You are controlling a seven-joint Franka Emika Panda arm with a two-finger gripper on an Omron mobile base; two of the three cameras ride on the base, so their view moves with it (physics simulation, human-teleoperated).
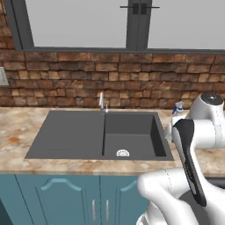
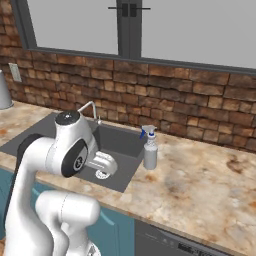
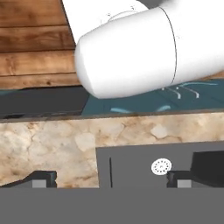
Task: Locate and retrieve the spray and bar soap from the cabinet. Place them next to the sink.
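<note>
The spray [image 2: 150, 151] stands on the bench [image 2: 200, 185] beside the sink [image 1: 101, 134] — claw [image 3: 111, 179] wide, empty; next, fetching the bar soap.

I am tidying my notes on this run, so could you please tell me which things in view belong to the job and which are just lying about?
Part of the job:
- spray bottle, upright on the counter right of the sink
- sink
- gripper, fingers apart, nothing between them

Just there:
- faucet
- window
- brick wall
- wall outlet
- base cabinets
</note>
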